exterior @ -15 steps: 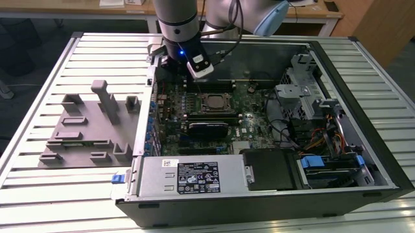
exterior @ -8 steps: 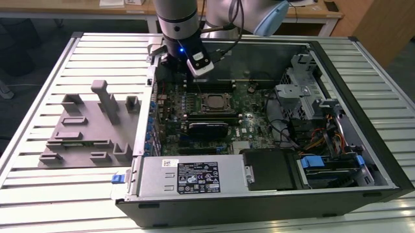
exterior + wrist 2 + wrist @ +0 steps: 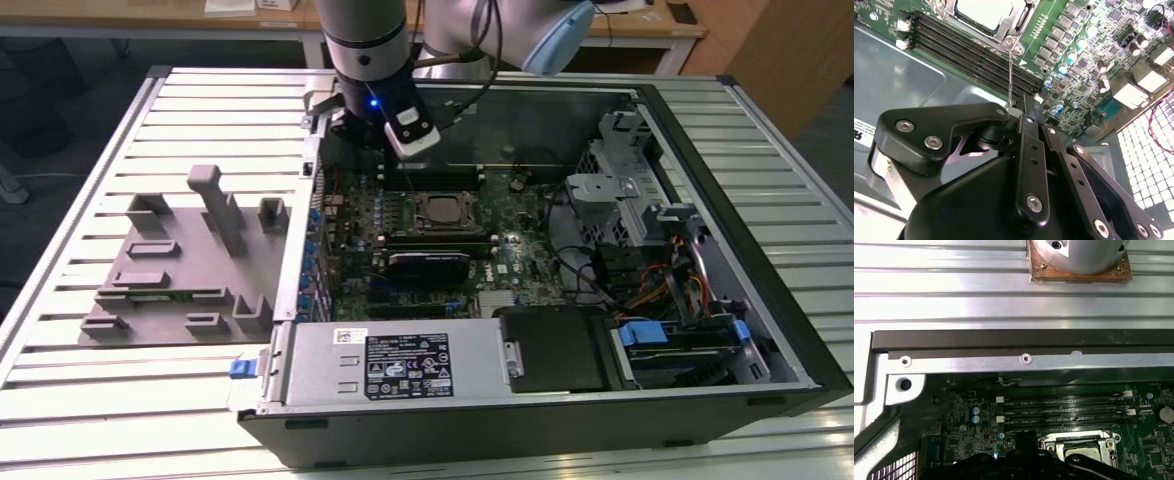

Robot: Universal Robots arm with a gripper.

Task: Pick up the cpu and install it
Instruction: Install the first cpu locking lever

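End effector (image 3: 1023,112) above motherboard (image 3: 1089,50) | cpu (image 3: 985,10) — silvery square, in socket (image 3: 1004,31)

You have an open computer case (image 3: 534,430) lying across the slatted table (image 3: 80,400), close to the edge at the exterior view's right; a grey fixture block (image 3: 174,270) sits beside it toward the opposite edge, with a silver power supply (image 3: 387,365) inside the case

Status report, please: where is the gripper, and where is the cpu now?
Gripper over the board, by the memory slots. The cpu lies in its socket, apart from gripper. Thin lever runs from socket corner toward gripper.
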